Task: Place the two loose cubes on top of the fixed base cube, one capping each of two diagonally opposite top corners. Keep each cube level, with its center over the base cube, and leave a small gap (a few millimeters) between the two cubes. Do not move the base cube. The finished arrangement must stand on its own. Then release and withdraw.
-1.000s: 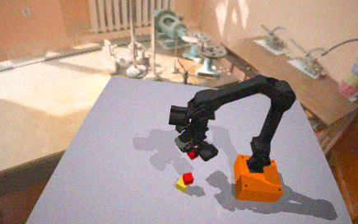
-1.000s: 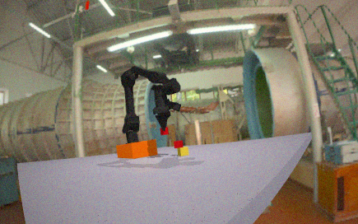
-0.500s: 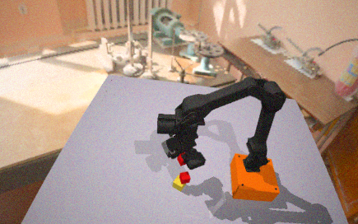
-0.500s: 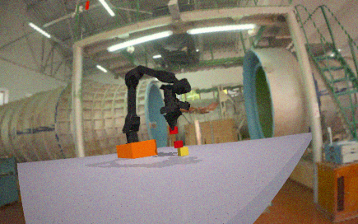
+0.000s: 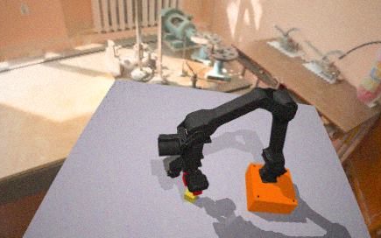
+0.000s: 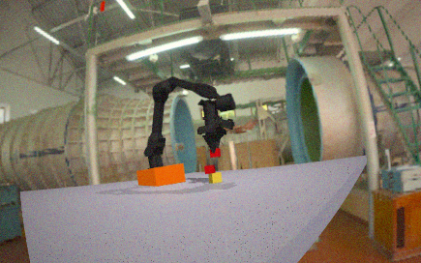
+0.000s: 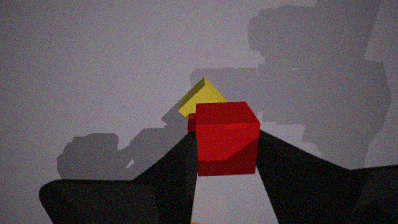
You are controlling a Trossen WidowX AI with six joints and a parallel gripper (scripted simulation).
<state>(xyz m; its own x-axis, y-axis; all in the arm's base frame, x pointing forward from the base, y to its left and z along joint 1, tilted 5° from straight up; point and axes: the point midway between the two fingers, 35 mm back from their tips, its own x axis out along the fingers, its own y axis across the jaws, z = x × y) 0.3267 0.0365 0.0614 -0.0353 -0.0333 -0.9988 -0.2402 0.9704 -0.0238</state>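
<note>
The yellow base cube (image 5: 190, 197) (image 6: 216, 179) (image 7: 202, 98) sits on the table. One red cube (image 5: 197, 192) (image 6: 210, 169) rests on its top, offset to the left in the exterior view; only a sliver shows in the wrist view, behind the held cube. My gripper (image 6: 214, 148) (image 7: 224, 136) is shut on the other red cube (image 5: 185, 178) (image 6: 215, 153) (image 7: 227, 140). It holds this cube above the yellow cube and clear of the resting cube, with open space beneath it in the exterior view. In the top view the fingers hide much of both red cubes.
The arm's orange base block (image 5: 270, 194) (image 6: 162, 175) stands on the grey-lilac table (image 5: 110, 197) (image 6: 170, 222), to the right of the cubes in the top view and to the left in the exterior view. Arm shadows lie around the cubes.
</note>
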